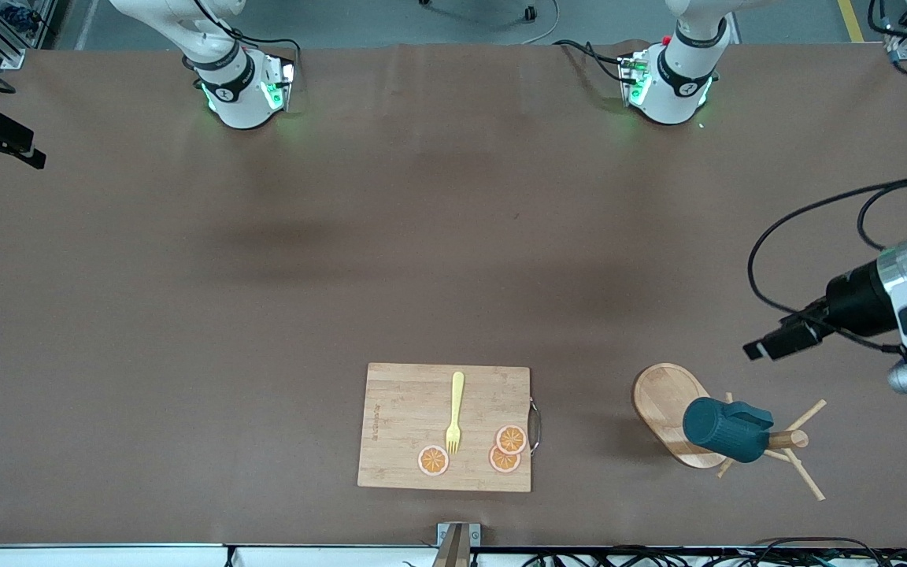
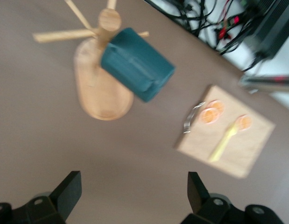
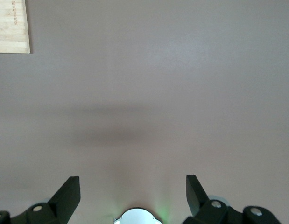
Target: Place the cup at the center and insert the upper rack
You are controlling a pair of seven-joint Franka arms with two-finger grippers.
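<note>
So the upper rack [image 1: 670, 409] is really a light wooden mug tree: oval base, round post, thin dowel pegs sticking out. It stands on the brown table [image 1: 264, 315] toward the left arm's end, fairly near the front camera. The cup [image 1: 725, 429], a dark teal ribbed mug, hangs tilted on one of the pegs up against the post, over the base, with its little handle facing up.

The left gripper [image 2: 132, 191] is up in the air over bare table near the left arm's end. Its two black fingers [image 2: 67, 189] are spread wide with nothing between them. In the left wrist view the mug tree and the cup sit well out ahead of the fingertips, apart from them and roughly in line with the gap, a bit toward one finger.

The bamboo cutting board [image 1: 410, 417] lies beside the mug tree, toward the middle of the table, with a metal handle on the edge facing the rack. On it are a yellow fork [image 1: 454, 413] and three orange slices [image 1: 510, 439].

The right gripper [image 3: 132, 191] waits up high over empty brown table, fingers wide apart and holding nothing. A corner of the cutting board shows well ahead of its fingertips and off to one side.
</note>
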